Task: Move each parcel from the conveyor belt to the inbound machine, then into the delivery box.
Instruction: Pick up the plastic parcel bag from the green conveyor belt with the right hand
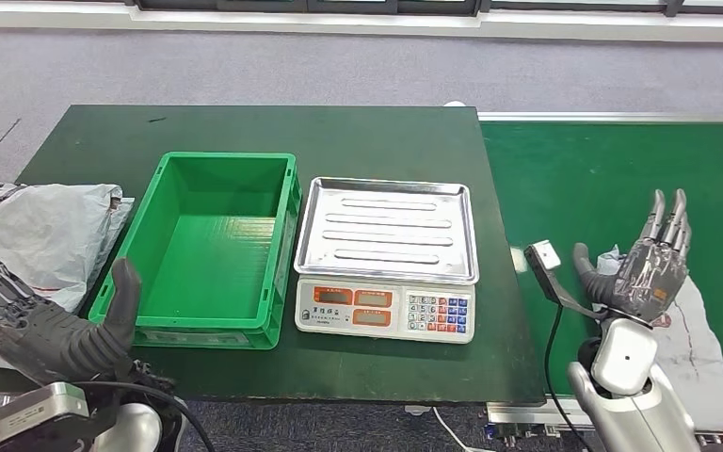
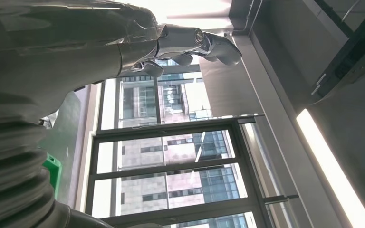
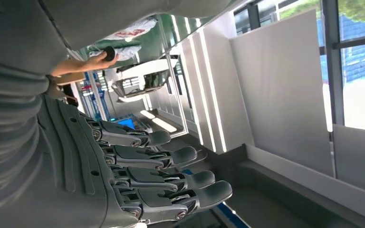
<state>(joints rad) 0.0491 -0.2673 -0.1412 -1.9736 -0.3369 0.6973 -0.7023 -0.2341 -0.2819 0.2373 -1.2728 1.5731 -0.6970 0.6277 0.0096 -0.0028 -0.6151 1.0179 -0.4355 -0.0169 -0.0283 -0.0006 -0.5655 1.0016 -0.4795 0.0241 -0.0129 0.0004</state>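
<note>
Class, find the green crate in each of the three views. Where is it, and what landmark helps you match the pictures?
Head view: crate on the table, left of the scale.
Left wrist view: a bright green sliver, likely its corner, against the left hand.
Right wrist view: not in it.
Landmark: the left hand, beside the crate in the head and left wrist views.

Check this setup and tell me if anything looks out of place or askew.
One thing stands out: a crumpled grey plastic parcel bag lies on the dark green table left of the green plastic crate, hanging over the table's edge, not inside it. The crate and the silver scale tray hold nothing. Both sit square.
</note>
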